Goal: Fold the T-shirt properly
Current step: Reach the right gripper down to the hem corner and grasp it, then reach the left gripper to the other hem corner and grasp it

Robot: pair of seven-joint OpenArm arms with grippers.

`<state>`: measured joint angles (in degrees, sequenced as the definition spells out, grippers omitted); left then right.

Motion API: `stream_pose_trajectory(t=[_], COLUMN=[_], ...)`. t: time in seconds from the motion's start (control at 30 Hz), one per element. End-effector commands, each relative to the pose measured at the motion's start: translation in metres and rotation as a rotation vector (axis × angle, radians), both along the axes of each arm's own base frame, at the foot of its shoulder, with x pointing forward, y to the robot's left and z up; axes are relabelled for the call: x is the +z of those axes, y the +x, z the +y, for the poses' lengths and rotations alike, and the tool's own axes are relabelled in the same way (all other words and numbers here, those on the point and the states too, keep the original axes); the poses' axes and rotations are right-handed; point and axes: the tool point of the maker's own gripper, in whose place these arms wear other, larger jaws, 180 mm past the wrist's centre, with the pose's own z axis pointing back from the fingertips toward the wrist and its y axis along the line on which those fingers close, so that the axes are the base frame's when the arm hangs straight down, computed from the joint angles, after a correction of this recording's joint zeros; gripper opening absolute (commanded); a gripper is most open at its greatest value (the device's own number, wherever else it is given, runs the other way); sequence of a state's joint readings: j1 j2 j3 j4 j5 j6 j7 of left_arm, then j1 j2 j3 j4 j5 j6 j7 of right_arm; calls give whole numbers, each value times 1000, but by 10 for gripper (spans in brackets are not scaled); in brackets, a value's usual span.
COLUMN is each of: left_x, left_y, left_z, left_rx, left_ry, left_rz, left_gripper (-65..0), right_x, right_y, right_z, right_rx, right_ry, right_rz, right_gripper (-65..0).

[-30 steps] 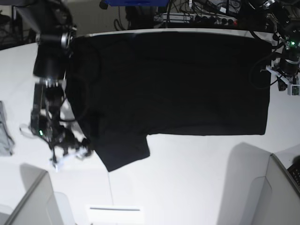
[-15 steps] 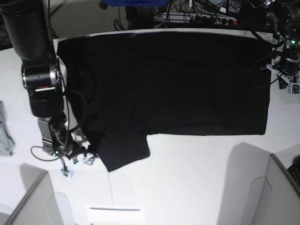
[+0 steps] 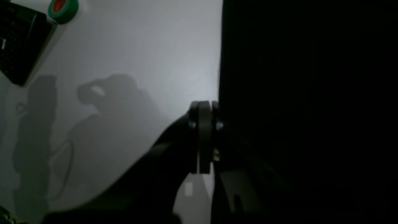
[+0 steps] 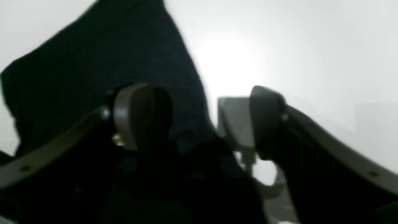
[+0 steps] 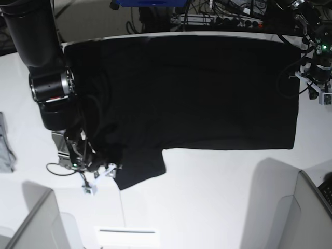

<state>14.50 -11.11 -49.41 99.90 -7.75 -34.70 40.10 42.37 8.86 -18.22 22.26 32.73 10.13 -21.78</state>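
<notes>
right arm shifted in over the sleeve since earlier, right fingers [image 4: 199, 121] spread wide astride the t-shirt [image 5: 192, 93] edge, shirt flat on white bench [image 5: 218, 197], left fingers [image 3: 203, 107] closed beside its hem

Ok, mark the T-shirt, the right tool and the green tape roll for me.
T-shirt [image 5: 197, 88], base view, middle of the flat body.
Right tool [image 4: 205, 121], right wrist view, midway between its fingertips.
Green tape roll [image 3: 63, 8], left wrist view, its red centre.
</notes>
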Motion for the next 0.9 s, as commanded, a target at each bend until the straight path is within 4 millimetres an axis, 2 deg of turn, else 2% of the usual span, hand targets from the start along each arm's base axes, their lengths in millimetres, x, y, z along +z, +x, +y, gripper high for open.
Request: stream_pose_trajectory(t=[0.0, 0.1, 0.2, 0.43, 0.47, 0.6, 0.63, 0.87], left_x=[14, 14, 14, 22, 24, 26, 27, 18], left_y=[6, 6, 7, 20, 23, 31, 33, 66], left_z=[5, 5, 6, 4, 4, 5, 5, 26], left_rx=[-9, -9, -8, -11, -9, -4, -2, 48], left_ry=[29, 29, 30, 21, 25, 11, 11, -69], left_rz=[-36, -36, -38, -77, -80, -103, -108, -138], left_gripper=[-650, -650, -650, -650, -615, -385, -352, -329], right_x=[2, -3, -10, -11, -11, -11, -11, -11], right_y=[-1, -5, -11, -12, -12, -13, -13, -13], right_z=[5, 6, 6, 1, 0, 0, 0, 0], right_rx=[20, 21, 14, 11, 10, 10, 10, 12], right_ry=[12, 13, 11, 2, 1, 1, 1, -1], right_rz=[17, 27, 38, 40, 40, 42, 42, 45], right_gripper=[-275, -309, -374, -650, -650, -650, -650, -650])
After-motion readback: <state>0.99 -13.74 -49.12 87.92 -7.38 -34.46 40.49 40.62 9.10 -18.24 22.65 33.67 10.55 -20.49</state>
